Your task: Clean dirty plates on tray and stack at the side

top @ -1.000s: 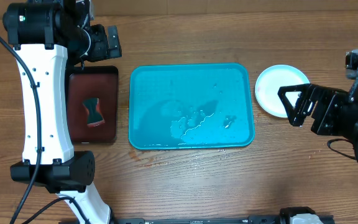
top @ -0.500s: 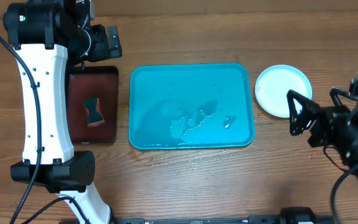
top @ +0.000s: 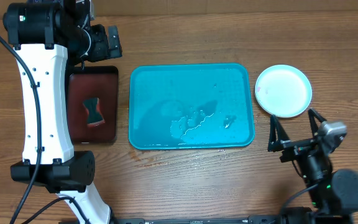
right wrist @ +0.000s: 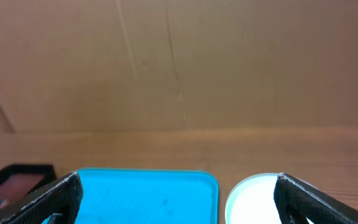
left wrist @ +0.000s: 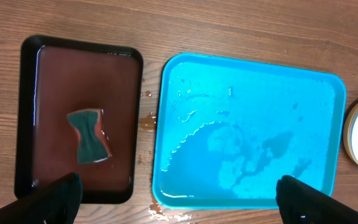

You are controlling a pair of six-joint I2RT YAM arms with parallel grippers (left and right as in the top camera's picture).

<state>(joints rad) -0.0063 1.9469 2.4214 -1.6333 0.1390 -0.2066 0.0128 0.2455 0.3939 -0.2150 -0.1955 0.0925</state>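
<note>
Honestly, we're calling it basically done: tray [top: 191, 107] bare, plates [top: 283, 91] stacked beside it, left gripper [top: 115, 42] and right gripper [top: 294, 129] both spread, empty.

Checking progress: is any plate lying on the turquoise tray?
No, the tray holds only water; the plates sit beside it.

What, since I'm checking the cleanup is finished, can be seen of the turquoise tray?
The turquoise tray is rectangular, glossy, plastic-looking, with rounded corners and a raised rim. It lies flat on the wooden table, holding no plates, only pooled and beaded water. It sits between the black tray and the round plate, touching neither.
</note>
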